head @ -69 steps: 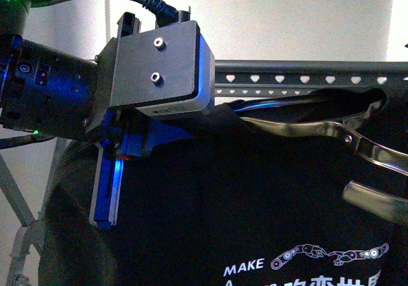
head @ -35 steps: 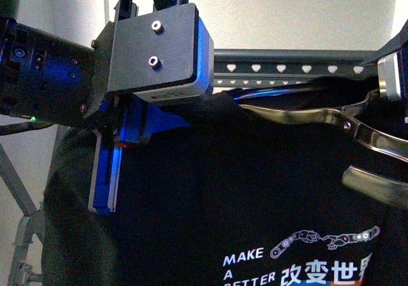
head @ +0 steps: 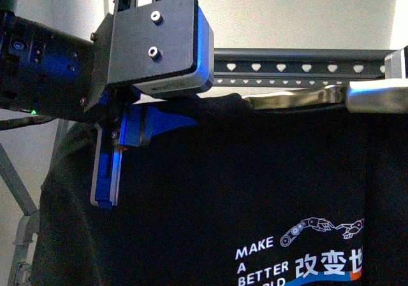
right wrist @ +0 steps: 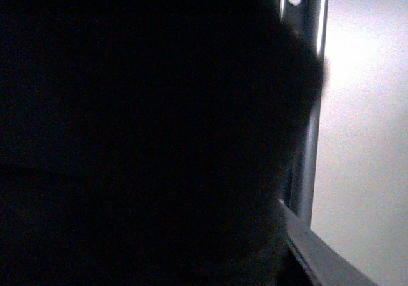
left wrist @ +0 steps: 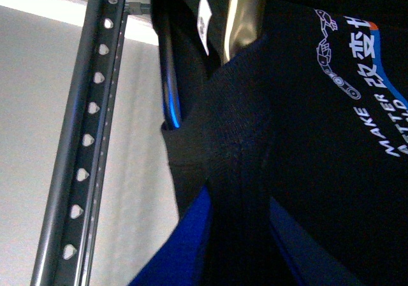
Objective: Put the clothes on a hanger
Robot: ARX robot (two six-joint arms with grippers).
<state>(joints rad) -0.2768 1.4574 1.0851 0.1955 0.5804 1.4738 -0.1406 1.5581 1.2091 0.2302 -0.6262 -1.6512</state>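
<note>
The clothes [head: 242, 190], a black T-shirt with a white "MAKE A BETTER WORLD" print, hang in front of me and fill the lower front view. The rack's grey rail with heart-shaped holes runs level just behind the shirt's top edge. My left gripper [head: 143, 123], with blue fingers, is shut on the shirt's left shoulder just below the rail. In the left wrist view the blue fingers [left wrist: 185, 248] pinch a fold of the clothes [left wrist: 306, 171] beside the rail [left wrist: 89, 139]. My right gripper's body [head: 399, 66] shows at the right edge. In the right wrist view black cloth [right wrist: 140, 133] covers the jaws, next to the rail [right wrist: 307, 107].
A shiny metal wire coat hanger [head: 293, 98] sits inside the shirt's collar, just under the rail, and also shows in the left wrist view [left wrist: 242, 12]. The rack's grey crossed legs [head: 16, 190] stand at the lower left. A pale wall lies behind.
The shirt and its print have risen. The wire coat hanger has lifted and levelled close under the rail. My left gripper moved up slightly. The right gripper came in at the right edge.
</note>
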